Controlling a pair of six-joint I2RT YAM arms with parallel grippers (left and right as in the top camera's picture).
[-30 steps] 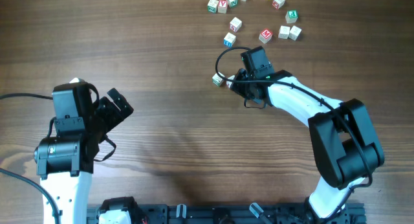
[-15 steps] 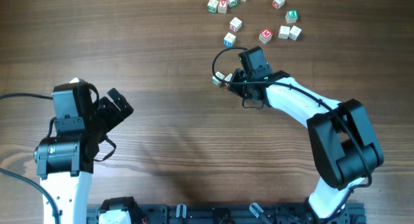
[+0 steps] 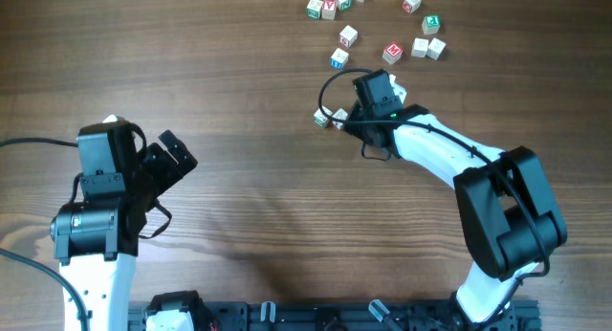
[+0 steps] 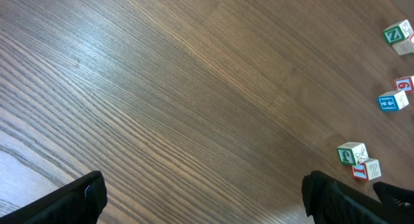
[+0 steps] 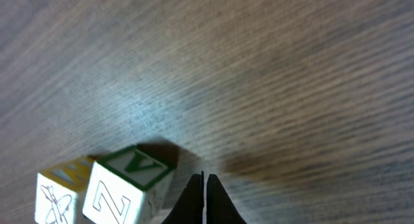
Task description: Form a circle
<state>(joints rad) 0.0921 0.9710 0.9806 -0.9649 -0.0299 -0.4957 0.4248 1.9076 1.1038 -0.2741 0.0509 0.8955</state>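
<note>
Right claw (image 5: 204, 180), perhaps against Z cube (image 5: 114, 199)

surface: dark brown wooden table (image 3: 249, 207) | grain: fine, streaky | light: even, faint sheen, soft shadows

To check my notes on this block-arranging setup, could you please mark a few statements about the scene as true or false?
1. The right fingers are shut with nothing between them. True.
2. The left fingers grip a cube. False: they stand open over the bare table.
3. Two letter cubes sit side by side, right beside the tips of the right fingers. True.
4. The red M cube lies next to the left arm. False: it lies among the cubes at the far edge, beyond the right arm.
</note>
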